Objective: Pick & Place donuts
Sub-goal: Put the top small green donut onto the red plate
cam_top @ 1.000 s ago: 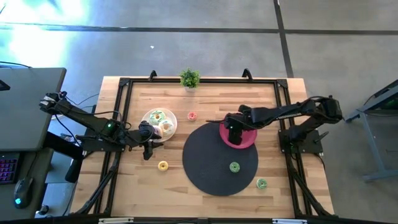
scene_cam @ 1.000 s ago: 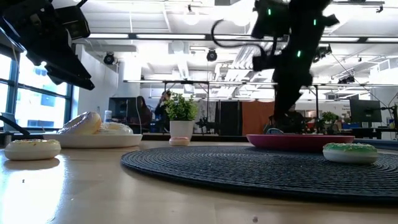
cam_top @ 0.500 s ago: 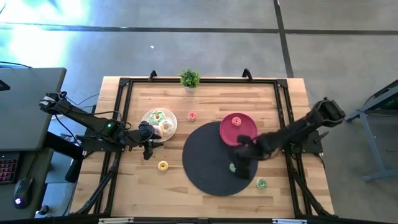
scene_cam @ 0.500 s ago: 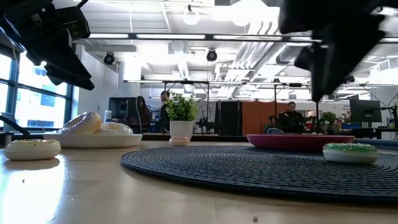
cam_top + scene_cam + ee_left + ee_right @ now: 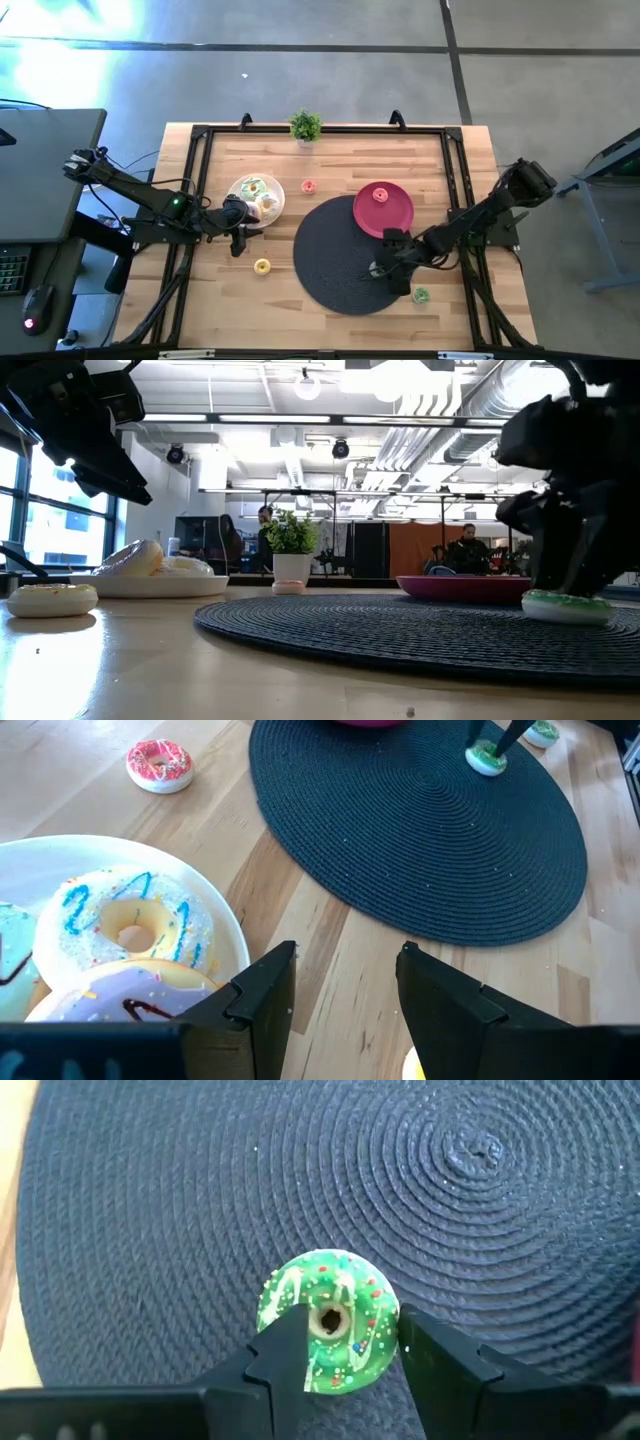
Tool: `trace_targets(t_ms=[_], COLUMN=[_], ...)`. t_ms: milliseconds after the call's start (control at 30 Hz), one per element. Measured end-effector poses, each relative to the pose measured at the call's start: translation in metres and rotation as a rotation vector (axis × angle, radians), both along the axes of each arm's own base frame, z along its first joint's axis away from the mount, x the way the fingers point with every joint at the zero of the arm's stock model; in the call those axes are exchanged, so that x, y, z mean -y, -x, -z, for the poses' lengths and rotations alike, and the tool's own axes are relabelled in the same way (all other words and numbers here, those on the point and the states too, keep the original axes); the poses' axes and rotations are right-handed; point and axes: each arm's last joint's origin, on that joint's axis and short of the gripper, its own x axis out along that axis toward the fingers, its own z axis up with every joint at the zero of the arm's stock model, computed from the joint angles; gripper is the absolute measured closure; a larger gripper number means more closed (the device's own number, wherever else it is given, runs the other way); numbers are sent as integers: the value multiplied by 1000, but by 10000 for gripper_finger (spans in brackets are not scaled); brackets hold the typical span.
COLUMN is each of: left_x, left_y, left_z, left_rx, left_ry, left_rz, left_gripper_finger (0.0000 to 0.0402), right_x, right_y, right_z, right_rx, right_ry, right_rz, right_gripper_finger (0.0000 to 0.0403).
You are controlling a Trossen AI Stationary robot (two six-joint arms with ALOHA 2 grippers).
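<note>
A green speckled donut (image 5: 330,1285) lies flat on the round dark mat (image 5: 330,250). My right gripper (image 5: 350,1330) is open and low over it, one finger on each side of the ring; it also shows in the high view (image 5: 388,270) and the low view (image 5: 565,575). My left gripper (image 5: 345,960) is open and waits beside the white plate (image 5: 236,188), which holds several donuts. A pink donut (image 5: 309,186), a yellow donut (image 5: 262,266) and a second green donut (image 5: 421,295) lie on the bare table. The pink-red plate (image 5: 400,215) carries one small reddish ring. My right gripper comes at the green donut from above, pointing down, with a fingertip (image 5: 290,1335) beside each side of its rim (image 5: 270,1305). Whether the fingers touch the ring I cannot tell. The donut rests flat on the mat.
A small potted plant (image 5: 305,126) stands at the table's far edge. A black frame runs around the wooden tabletop (image 5: 330,160). Bare wood lies between the white plate and the mat. People show in the room behind, far from the table.
My right gripper has left the pink-red plate, travelled toward the table's near edge and come down over the green donut on the mat. The left arm has kept still.
</note>
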Motion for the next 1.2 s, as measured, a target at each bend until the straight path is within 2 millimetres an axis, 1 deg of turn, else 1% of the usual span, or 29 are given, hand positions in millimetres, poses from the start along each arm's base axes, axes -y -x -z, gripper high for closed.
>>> trace_targets(t_ms=[133,233,333,433,467,533,633,733,833,900,1000,1100,1200], left_x=[0,0,-1,-1,-1,-1,-1,-1,-1,-1,-1,-1,-1], left_y=[0,0,0,0,0,0,0,0,0,0,0,0,0], left_z=[0,0,0,0,0,0,0,0,0,0,0,0,0], left_rx=[1,2,5,5,5,5,5,7,7,6,2,1,1], left_ry=[-3,-4,-11,-12,-12,-12,-12,-15,-16,-17,-13,-11,-11], left_rz=[-3,-6,-14,-16,-16,-16,-17,-20,-22,-22,-16,-13,-13], left_gripper_finger=[234,234,234,234,234,234,234,234,234,234,234,234,234], right_x=[3,5,8,9,9,9,13,23,42,55,76,96,111], right_y=[3,3,1,-3,-7,-14,-24,-27,-19,-10,7,23,36], right_z=[8,8,8,5,2,-7,-24,-44,-57,-62,-66,-59,-42], right_rx=[26,25,27,39,47,68,92,89,17,-33,-71,-75,-89], right_ry=[-13,-20,-32,-67,-79,-96,-53,63,184,235,284,243,169], right_rz=[4,7,14,12,13,15,35,89,189,280,451,618,737], right_gripper_finger=[260,276,312,362,379,394,381,374,388,396,393,389,394])
